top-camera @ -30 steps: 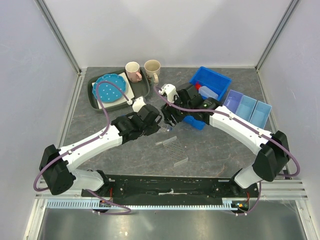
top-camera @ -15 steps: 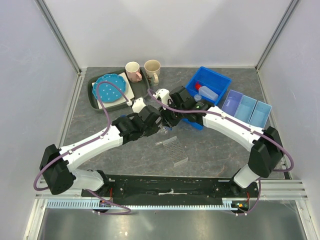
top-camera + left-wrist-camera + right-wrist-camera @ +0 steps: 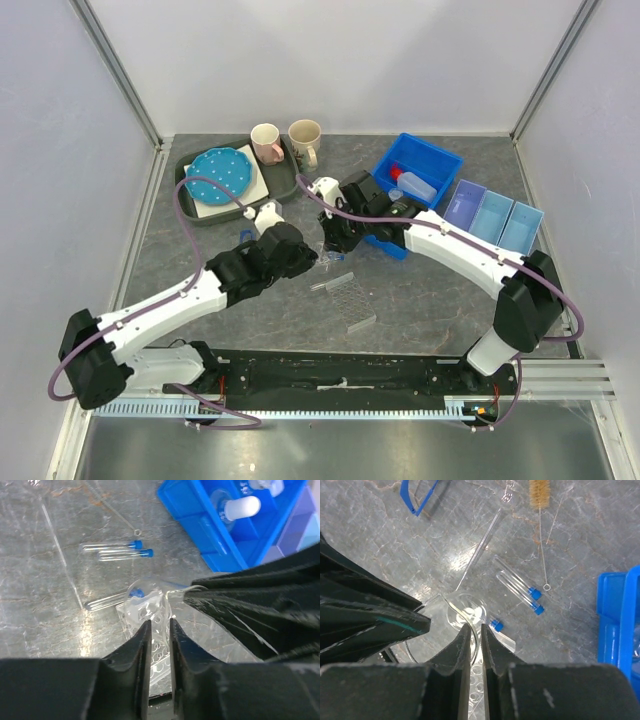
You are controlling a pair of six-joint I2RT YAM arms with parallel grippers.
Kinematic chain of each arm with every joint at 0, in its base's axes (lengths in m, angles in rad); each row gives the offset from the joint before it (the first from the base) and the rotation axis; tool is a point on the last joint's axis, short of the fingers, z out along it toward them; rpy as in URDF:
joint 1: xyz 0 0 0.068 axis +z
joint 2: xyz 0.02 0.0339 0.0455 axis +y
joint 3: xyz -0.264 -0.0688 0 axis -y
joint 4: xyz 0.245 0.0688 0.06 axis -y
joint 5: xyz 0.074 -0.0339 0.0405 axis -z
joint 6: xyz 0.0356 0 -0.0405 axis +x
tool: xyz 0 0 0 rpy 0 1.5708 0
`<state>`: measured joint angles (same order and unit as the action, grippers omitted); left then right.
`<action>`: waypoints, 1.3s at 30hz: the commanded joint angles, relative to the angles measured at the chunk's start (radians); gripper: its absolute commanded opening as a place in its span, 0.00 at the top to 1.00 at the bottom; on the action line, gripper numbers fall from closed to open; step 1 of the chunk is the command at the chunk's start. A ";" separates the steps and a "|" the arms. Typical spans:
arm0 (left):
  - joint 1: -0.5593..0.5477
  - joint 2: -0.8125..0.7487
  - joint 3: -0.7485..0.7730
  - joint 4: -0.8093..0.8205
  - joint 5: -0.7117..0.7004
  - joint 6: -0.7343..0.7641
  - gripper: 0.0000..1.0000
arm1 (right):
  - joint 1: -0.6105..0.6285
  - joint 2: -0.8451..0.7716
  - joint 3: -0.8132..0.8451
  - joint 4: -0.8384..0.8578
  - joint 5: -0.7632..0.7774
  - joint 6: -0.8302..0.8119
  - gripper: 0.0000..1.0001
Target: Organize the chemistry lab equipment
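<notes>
Far-left corner: tray [image 3: 285,180] on the table [image 3: 420,300], plate [image 3: 218,175] on it.
Far edge, centre: two mugs [image 3: 266,141] side by side, just right of the tray.
Far right: bin [image 3: 440,158], bottle [image 3: 415,184] lying in it; small bins [image 3: 494,215] in a row toward the right edge.
Mid-table: rack [image 3: 348,300], beaker [image 3: 465,611] held in the air between the grippers.
Tubes [image 3: 520,587]: two side by side between rack and bin; a third just beside the rack.
Brush [image 3: 538,495]: beside the paired tubes, wire loop near their caps.
Glasses [image 3: 417,495]: left of the rack, well apart.
</notes>
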<state>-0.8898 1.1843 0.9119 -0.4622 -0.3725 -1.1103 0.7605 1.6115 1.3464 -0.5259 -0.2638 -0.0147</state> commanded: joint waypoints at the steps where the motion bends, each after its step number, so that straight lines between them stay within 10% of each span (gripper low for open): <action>1: -0.003 -0.095 -0.033 0.201 0.038 0.059 0.69 | -0.039 0.007 0.014 -0.006 -0.098 0.010 0.91; 11: 0.006 -0.195 -0.128 0.339 0.118 0.179 0.39 | -0.153 -0.044 -0.023 0.030 -0.222 0.012 0.95; 18: 0.086 -0.377 -0.173 0.324 0.190 0.409 0.00 | -0.387 -0.056 0.060 0.032 -0.272 -0.060 0.96; 25: 0.500 -0.371 -0.101 0.122 0.537 0.697 0.00 | -0.679 0.086 0.264 0.052 -0.190 -0.134 0.95; 39: 0.526 -0.321 -0.168 0.114 0.477 0.935 0.02 | -0.756 0.453 0.579 0.185 0.054 -0.105 0.93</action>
<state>-0.3660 0.9154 0.7925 -0.3958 0.0822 -0.2672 -0.0017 1.9903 1.8103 -0.4026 -0.2768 -0.1307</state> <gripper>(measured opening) 0.978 0.122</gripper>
